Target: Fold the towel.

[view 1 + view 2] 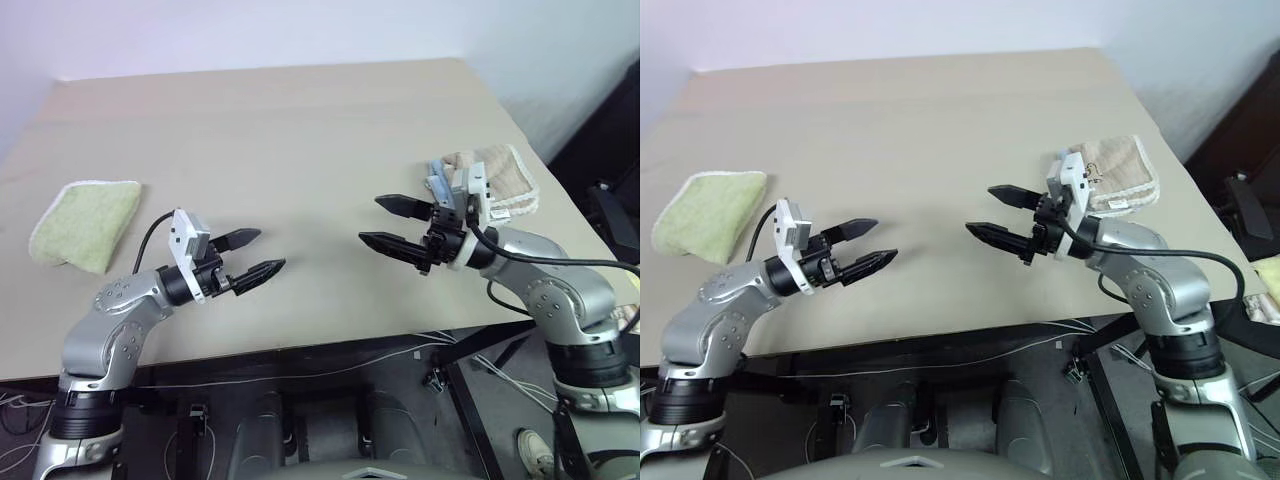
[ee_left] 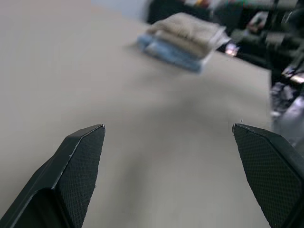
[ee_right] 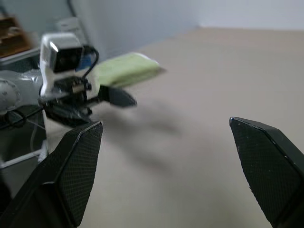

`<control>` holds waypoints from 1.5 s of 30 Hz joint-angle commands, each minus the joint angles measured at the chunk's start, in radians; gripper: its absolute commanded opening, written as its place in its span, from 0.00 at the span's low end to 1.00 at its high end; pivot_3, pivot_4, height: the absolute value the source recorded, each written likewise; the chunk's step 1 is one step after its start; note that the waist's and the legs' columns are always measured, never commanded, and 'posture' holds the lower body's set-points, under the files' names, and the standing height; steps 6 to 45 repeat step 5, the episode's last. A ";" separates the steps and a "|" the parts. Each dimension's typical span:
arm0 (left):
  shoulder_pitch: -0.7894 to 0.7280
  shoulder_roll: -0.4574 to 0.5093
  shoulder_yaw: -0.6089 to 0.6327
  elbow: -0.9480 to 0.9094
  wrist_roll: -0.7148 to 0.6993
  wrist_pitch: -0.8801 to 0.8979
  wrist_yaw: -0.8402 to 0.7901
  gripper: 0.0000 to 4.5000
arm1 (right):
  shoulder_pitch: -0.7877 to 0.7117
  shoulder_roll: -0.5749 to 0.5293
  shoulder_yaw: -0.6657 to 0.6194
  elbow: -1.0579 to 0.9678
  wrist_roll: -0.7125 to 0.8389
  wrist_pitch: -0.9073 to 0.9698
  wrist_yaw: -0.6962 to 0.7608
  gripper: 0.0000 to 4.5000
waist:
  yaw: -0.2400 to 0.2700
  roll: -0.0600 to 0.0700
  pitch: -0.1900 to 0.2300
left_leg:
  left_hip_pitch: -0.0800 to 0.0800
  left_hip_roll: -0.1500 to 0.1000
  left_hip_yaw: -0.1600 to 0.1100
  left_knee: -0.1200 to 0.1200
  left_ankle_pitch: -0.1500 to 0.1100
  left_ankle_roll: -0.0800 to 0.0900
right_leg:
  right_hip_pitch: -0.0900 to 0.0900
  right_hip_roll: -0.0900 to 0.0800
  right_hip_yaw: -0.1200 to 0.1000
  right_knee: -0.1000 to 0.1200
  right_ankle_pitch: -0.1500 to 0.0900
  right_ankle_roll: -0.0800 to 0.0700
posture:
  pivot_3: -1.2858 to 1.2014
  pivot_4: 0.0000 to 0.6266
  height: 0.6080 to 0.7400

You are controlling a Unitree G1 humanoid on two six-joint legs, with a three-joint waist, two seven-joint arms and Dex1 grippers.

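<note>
The towel (image 1: 505,175) is beige terry with white edging. It lies folded near the table's right edge, resting on a light blue cloth (image 2: 171,52). My right gripper (image 1: 370,219) hovers over the table just left of the towel, pointing left, open and holding nothing. My left gripper (image 1: 270,250) hangs above the table's front left part, pointing right toward the other one, open and holding nothing. The two grippers face each other with a gap of bare table between them. From the left wrist view the towel (image 2: 190,31) lies beyond the open fingers (image 2: 85,152).
A folded light green towel (image 1: 85,220) lies at the table's left edge. The tan table (image 1: 300,130) stretches wide behind both grippers. Cables and dark floor run below the front edge, and dark furniture (image 1: 615,215) stands past the right edge.
</note>
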 commanded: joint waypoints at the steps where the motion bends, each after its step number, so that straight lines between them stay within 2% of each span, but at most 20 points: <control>1: 0.044 0.010 0.059 -0.085 -0.035 -0.005 0.029 1.00 | -0.043 0.003 0.027 0.043 -0.032 -0.033 0.102 1.00 | 0.008 0.000 0.000 | 0.000 0.000 0.000 0.000 0.000 0.000 | 0.000 -0.001 0.000 0.000 0.000 0.000 | 0.52 0.24 1.00; 5: 0.111 0.027 0.090 -0.116 -0.025 -0.026 0.040 1.00 | -0.086 0.027 0.054 0.085 -0.055 -0.039 0.161 1.00 | 0.007 0.000 0.000 | 0.000 0.000 0.000 0.000 0.000 0.000 | 0.000 -0.002 0.000 0.000 0.000 0.000 | 0.52 0.24 1.00; 45: 0.111 0.027 0.090 -0.116 -0.025 -0.026 0.040 1.00 | -0.086 0.027 0.054 0.085 -0.055 -0.039 0.161 1.00 | 0.007 0.000 0.000 | 0.000 0.000 0.000 0.000 0.000 0.000 | 0.000 -0.002 0.000 0.000 0.000 0.000 | 0.52 0.24 1.00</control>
